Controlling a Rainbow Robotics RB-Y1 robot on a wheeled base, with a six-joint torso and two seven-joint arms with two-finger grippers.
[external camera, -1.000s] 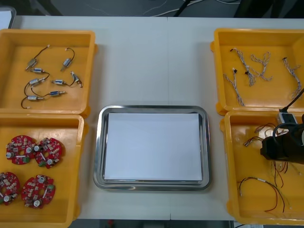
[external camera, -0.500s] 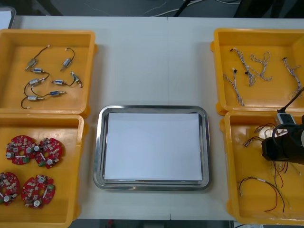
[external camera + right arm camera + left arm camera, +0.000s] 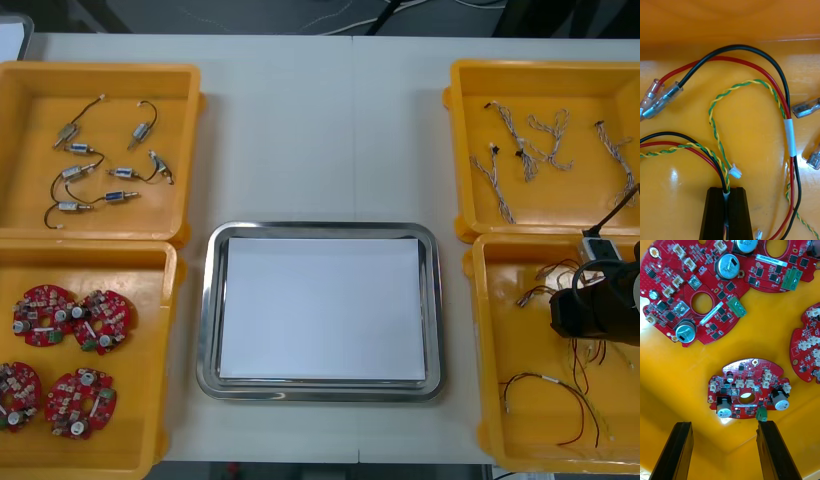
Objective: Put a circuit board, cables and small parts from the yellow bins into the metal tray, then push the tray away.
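My right gripper (image 3: 590,312) is down in the near right yellow bin (image 3: 492,350). Its black fingers (image 3: 717,210) stand shut on a cable of red, black and twisted yellow-and-green wires (image 3: 696,147), pinched thin between their tips. More of the same cables (image 3: 550,400) lie loose around it. My left gripper (image 3: 725,423) hangs open above round red circuit boards (image 3: 748,393), the closest one lying just beyond its fingertips. The metal tray (image 3: 320,228), white inside, sits in the middle of the table with nothing in it.
The far left bin (image 3: 25,215) holds small metal parts (image 3: 100,165) on short black leads. Pale twisted cables (image 3: 525,150) lie in the far right bin (image 3: 460,150). Several circuit boards (image 3: 60,365) fill the near left bin (image 3: 160,350). Bare table lies beyond the tray.
My right gripper's fingers have closed from wide open onto the cable, the arm staying almost in place. Nothing else has moved.
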